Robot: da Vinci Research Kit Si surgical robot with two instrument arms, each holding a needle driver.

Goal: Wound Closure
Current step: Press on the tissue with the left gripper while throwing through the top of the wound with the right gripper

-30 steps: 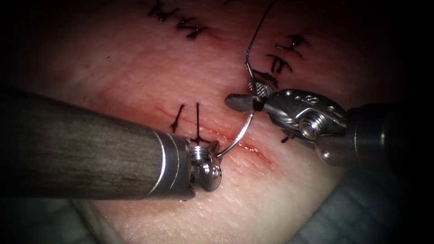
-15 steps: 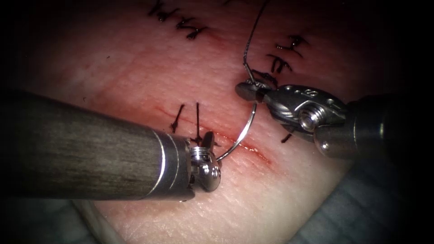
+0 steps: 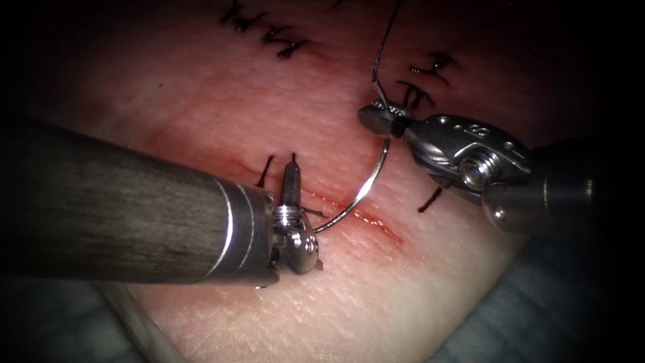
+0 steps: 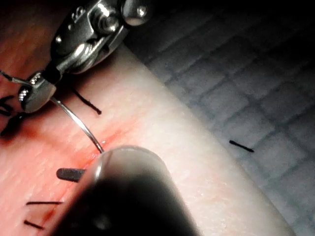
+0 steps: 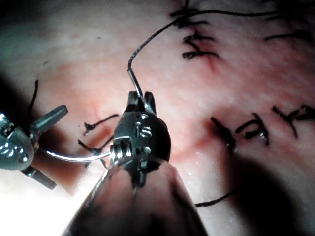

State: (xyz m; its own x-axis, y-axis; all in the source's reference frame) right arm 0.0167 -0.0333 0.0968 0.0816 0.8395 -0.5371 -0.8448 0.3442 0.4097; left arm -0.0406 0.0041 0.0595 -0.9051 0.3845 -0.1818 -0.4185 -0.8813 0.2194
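Note:
My right tool [image 3: 375, 117] is shut on the curved needle [image 3: 366, 188] close to its thread end, to the right of the cut [image 3: 383, 228]. From there the needle arcs down and left over the cut; I see no part of it buried in the tissue [image 3: 201, 101]. Its tip end lies between the open jaws of my left tool [image 3: 302, 214], which holds nothing. The right wrist view shows the left tool [image 5: 43, 147] spread around the needle [image 5: 74, 157], and the left wrist view shows the right tool [image 4: 32, 96] clamping the needle [image 4: 78, 123]. Thread [image 3: 379, 54] rises from the needle's end.
Two dark stitches [image 3: 269, 171] cross the cut beside the left tool's upper jaw. More knotted stitches [image 3: 285, 44] and cut thread ends [image 3: 420, 94] lie further back. Red fluid stains the cut. The tissue's edge meets a blue-grey cloth [image 3: 537, 316] at the lower right.
The right tool's jaws shut on the needle near its thread end. The left tool's jaws, shut on the tip end a second ago, opened and let it go. The right tool shifted slightly right.

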